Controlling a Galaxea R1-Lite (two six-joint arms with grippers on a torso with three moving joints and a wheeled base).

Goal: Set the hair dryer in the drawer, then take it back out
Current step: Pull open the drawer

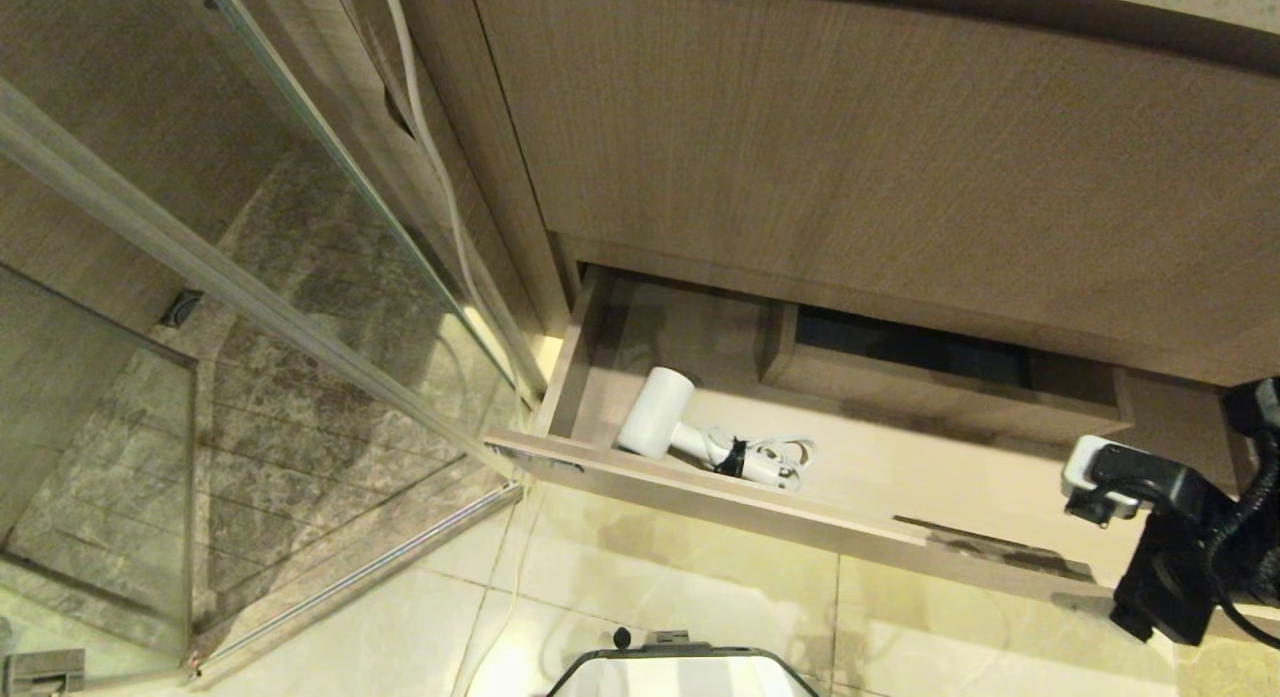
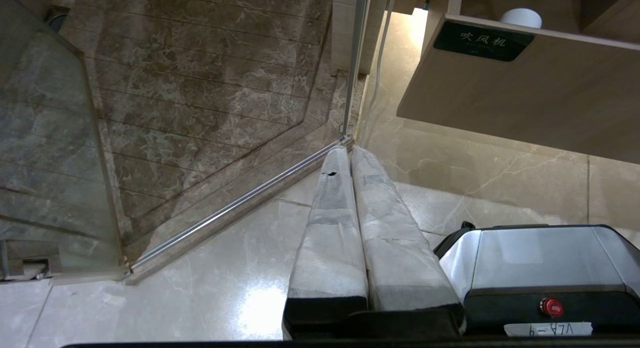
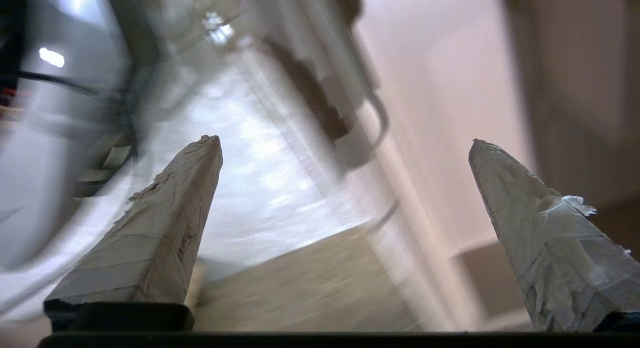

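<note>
Currently white plastic hair dryer (image 1: 668, 421) with coiled cord lies in left end of open beige wood-grain drawer (image 1: 700, 497). Right gripper (image 3: 345, 148) spread wide, empty, at drawer's right end, well apart. Left gripper (image 2: 350, 156) pressed closed, parked over floor.
Risks: fingers snagging cord loops; dryer slipping off round barrel; knuckles hitting drawer front.
Writing: dark label plate (image 2: 482, 40) reads 吹风机; sticker on base unclear.

Probably a bathroom: glass shower screen (image 1: 300, 307), marble floor tiles (image 1: 640, 577), wood-grain vanity cabinet (image 1: 850, 147).
</note>
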